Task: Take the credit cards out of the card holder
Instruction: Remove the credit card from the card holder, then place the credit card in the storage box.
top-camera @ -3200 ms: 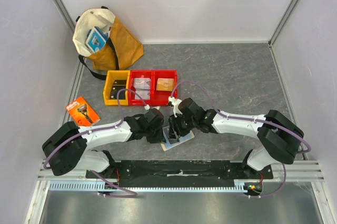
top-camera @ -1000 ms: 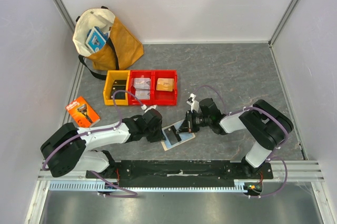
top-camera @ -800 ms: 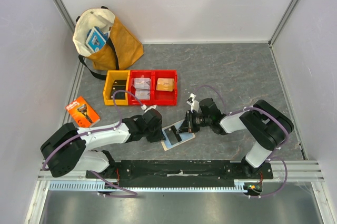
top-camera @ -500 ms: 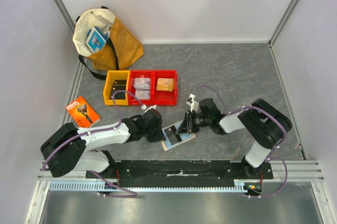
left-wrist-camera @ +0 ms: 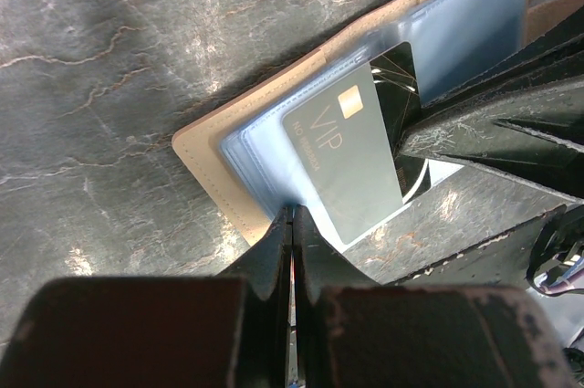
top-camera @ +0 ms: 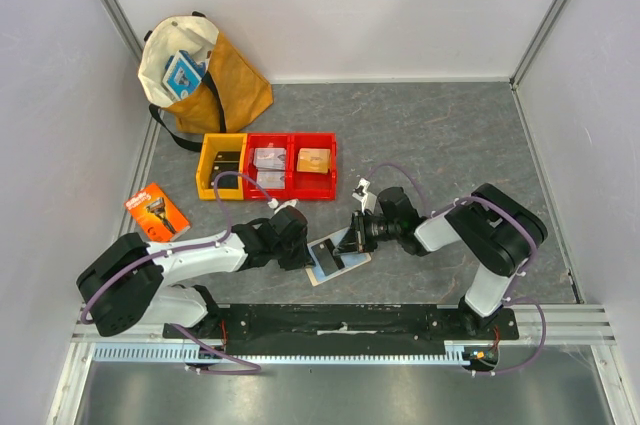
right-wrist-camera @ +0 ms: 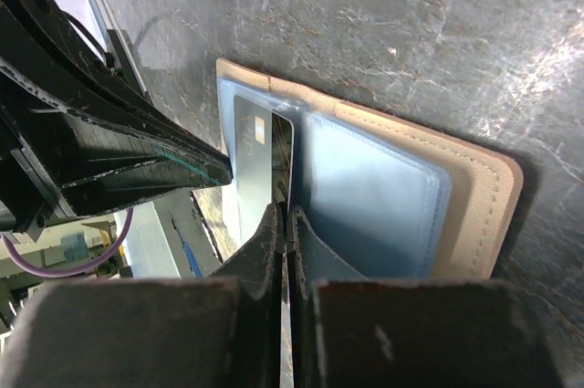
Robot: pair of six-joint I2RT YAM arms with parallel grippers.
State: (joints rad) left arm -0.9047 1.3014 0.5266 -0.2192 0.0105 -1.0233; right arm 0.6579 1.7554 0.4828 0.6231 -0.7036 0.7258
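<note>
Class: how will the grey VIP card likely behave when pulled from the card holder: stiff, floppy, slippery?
The VIP card lies flat with straight edges, so probably stiff. Thin and small, likely light. Its smooth face against the glossy sleeve suggests it may slide easily.

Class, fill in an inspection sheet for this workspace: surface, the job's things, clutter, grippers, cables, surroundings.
Surface: dark marbled table.
Job's things: holder lies open; grey card partly out of its sleeve.
Clutter: bag, bins, razor pack, all apart from the holder.
Grippers: left gripper shut, tips at the holder's sleeve edge; right gripper shut on the card's edge.
Cables: purple cables loop over both arms, off the holder.
Surroundings: white walls; metal rail at the near edge.
</note>
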